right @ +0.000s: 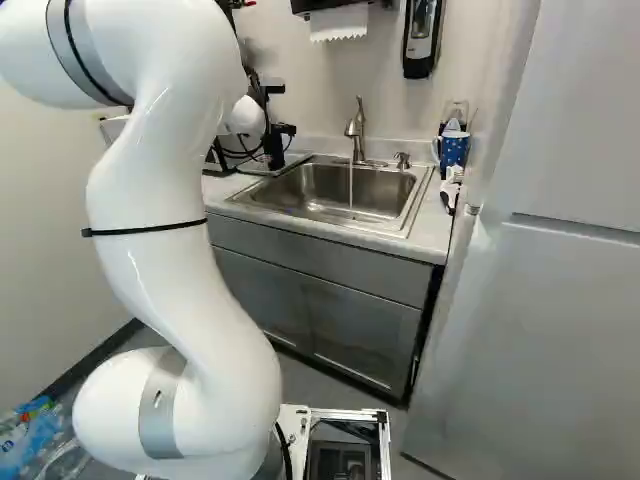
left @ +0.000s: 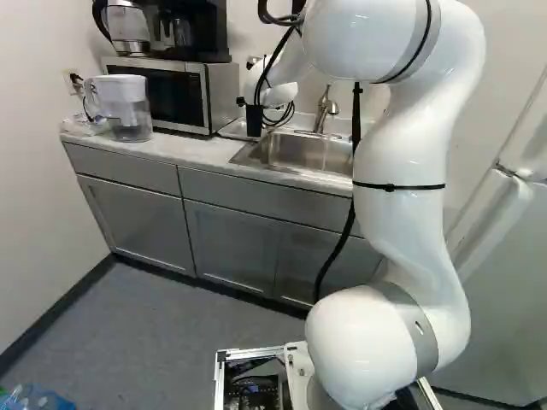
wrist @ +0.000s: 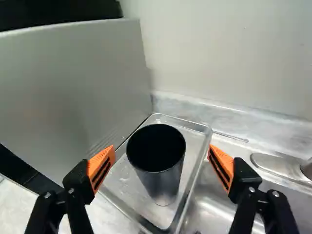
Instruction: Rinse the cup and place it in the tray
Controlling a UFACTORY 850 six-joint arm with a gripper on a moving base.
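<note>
The jaws [left: 258, 102] are standing wide apart, released, their orange pads [wrist: 101, 168] facing each other with gaps to either side of the dark cup [wrist: 158, 161]. The cup is standing upright inside the clear, shallow tray [wrist: 122, 190], its open mouth facing up. Neither pad is touching it in the wrist view; from behind, the wrist is hiding much of the jaws, so their exact reach around the cup is hard to judge there.

The tray is lying on the table [right: 428, 225] between the microwave [left: 162, 94] on the left and the sink [left: 308, 152] on the right, near the far wall. A thin stream of water [right: 351, 185] is falling from the faucet [right: 356, 130] into the sink. A soap dispenser [right: 402, 160] is standing just right of the faucet, and a blue patterned mug [right: 454, 148] is sitting farther right, beyond the sink's edge.

At the left end of the table, a pitcher [left: 132, 107] is standing in front of the microwave, while a kettle [left: 128, 26] is resting on top. The white arm [right: 170, 200] is rising from its lowest joint and reaching forward over the table.
</note>
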